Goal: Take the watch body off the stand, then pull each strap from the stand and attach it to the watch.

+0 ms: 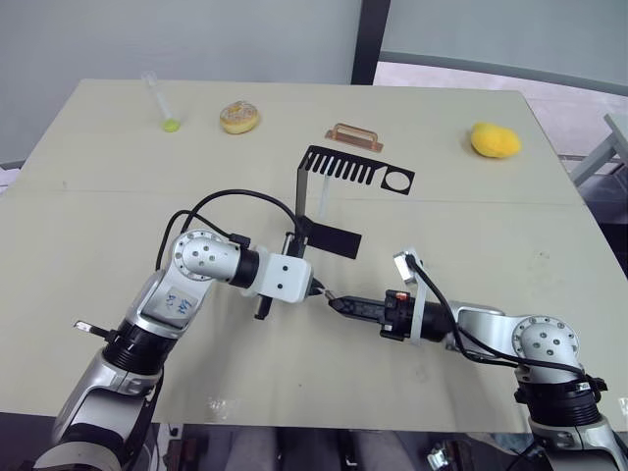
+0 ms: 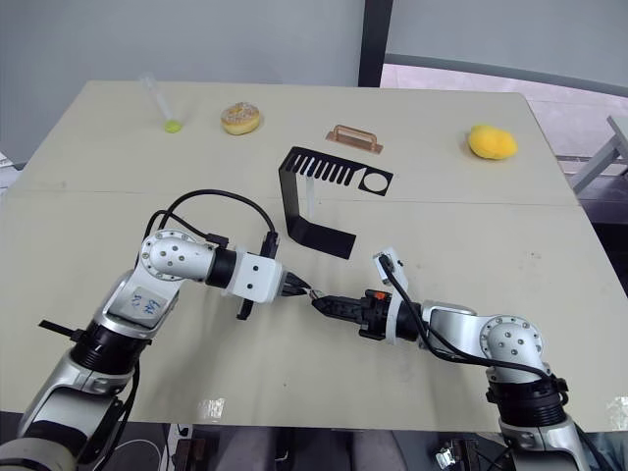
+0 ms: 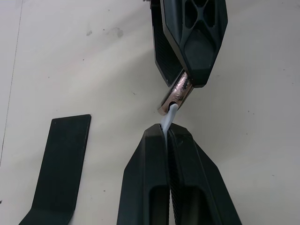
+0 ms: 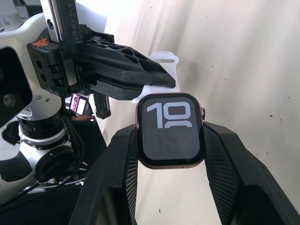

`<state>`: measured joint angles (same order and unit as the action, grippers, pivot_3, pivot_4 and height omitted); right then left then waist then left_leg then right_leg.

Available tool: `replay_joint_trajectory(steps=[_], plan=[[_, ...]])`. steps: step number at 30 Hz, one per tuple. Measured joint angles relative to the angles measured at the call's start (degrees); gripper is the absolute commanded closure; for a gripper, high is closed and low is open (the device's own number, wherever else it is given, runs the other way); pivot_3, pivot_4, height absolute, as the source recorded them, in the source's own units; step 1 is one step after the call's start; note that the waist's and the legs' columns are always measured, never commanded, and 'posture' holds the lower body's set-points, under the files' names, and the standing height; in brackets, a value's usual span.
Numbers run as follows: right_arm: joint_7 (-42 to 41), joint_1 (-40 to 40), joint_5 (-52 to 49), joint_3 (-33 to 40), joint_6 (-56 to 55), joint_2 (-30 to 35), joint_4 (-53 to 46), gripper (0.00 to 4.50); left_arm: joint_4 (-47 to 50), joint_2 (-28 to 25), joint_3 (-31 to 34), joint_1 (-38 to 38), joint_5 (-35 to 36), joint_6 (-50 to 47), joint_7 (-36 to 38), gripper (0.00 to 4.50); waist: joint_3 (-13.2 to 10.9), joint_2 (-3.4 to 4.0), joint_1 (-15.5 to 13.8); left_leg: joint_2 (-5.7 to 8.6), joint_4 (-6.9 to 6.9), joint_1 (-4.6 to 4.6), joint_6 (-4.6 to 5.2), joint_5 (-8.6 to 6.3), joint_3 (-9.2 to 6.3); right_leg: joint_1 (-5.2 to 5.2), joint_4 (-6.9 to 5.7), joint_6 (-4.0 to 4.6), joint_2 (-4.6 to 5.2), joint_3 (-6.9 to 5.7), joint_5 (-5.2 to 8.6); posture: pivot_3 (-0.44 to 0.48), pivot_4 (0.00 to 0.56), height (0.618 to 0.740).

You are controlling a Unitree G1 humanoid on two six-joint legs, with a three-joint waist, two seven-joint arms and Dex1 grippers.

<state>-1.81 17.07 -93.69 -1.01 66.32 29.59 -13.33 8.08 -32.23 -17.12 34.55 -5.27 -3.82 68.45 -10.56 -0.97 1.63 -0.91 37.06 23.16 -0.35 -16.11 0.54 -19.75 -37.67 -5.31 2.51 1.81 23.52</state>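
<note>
My right gripper (image 1: pixel 334 301) is shut on the watch body (image 4: pixel 169 131), a small copper-coloured case whose dark screen shows white digits. My left gripper (image 1: pixel 316 290) is shut on a white strap (image 3: pixel 168 123), meeting the right gripper tip to tip over the table's middle. The strap's free end touches the edge of the watch body. Just behind the grippers is the black stand (image 1: pixel 339 167), with its comb-slotted top arm and round hole. A thin pale strip (image 1: pixel 321 201) hangs below that arm.
Along the far side of the table (image 1: pixel 491 235) lie a copper-coloured handle (image 1: pixel 353 135), a donut (image 1: pixel 239 118), a yellow lemon-shaped object (image 1: pixel 495 140) and a clear tube with a green end (image 1: pixel 160 103). The stand's flat foot (image 1: pixel 329 238) lies close to my left wrist.
</note>
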Motion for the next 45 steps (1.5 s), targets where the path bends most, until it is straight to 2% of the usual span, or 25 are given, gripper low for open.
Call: replay_joint_trajectory(steps=[38,41,45], plan=[[-0.02,0.0,0.29,-0.09,0.05,-0.08,0.0,2.99,0.92,0.18,-0.7,-0.25,-0.86,-2.62,-0.81,4.5,0.0,0.0,0.01,0.0,0.0,0.0,0.0,0.0,0.0,0.0,0.0,0.0,0.0,0.0,0.0,0.0,0.15,0.74],[-0.86,0.15,0.04,-0.66,0.09,-0.66,-0.21,2.99,1.5,0.35,-0.93,-0.89,-0.76,-2.98,-1.1,3.48,0.0,0.0,0.03,0.0,0.0,0.0,0.0,0.0,0.0,0.0,0.0,0.0,0.0,0.0,0.0,0.0,0.15,0.74],[-2.54,0.25,-0.3,-2.44,0.51,-1.32,-2.16,2.99,3.12,-0.46,-0.18,-3.15,0.71,-4.2,-1.78,1.44,0.0,0.0,0.06,-0.01,0.01,0.01,0.0,0.0,-0.02,-0.01,-0.02,0.0,-0.01,0.0,0.0,0.0,0.15,0.74]])
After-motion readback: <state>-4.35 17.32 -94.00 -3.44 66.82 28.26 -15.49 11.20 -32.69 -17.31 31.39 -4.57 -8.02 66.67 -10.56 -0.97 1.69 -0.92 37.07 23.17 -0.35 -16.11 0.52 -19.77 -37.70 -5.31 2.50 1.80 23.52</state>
